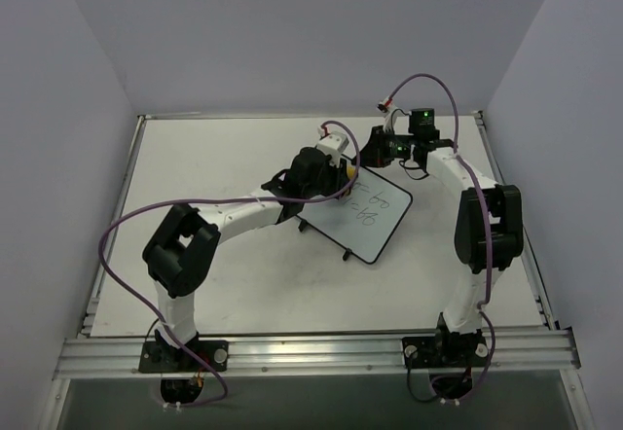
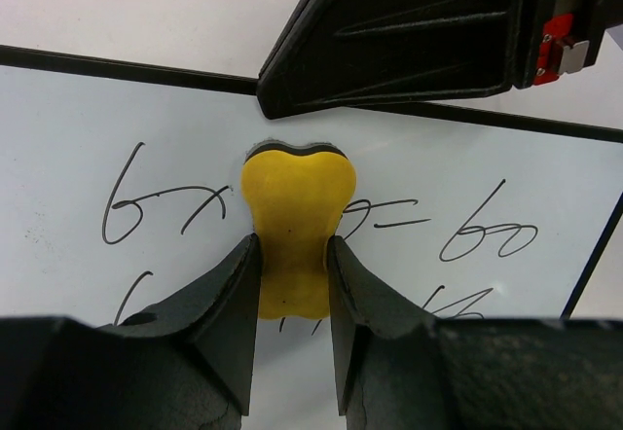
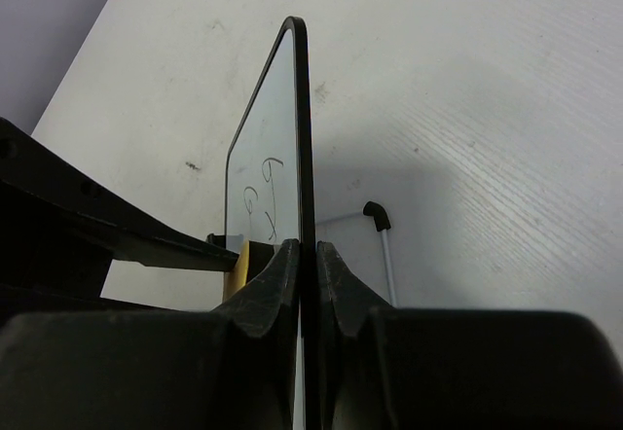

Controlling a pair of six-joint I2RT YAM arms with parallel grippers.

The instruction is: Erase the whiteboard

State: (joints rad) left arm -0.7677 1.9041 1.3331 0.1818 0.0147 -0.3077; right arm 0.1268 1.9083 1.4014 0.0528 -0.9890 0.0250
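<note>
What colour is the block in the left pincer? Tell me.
The block is yellow, with a dark far edge; clearest in the left wrist view.

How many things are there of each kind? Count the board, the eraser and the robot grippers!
whiteboard: 1
eraser: 1
grippers: 2 (left gripper, right gripper)
Total: 4
</note>
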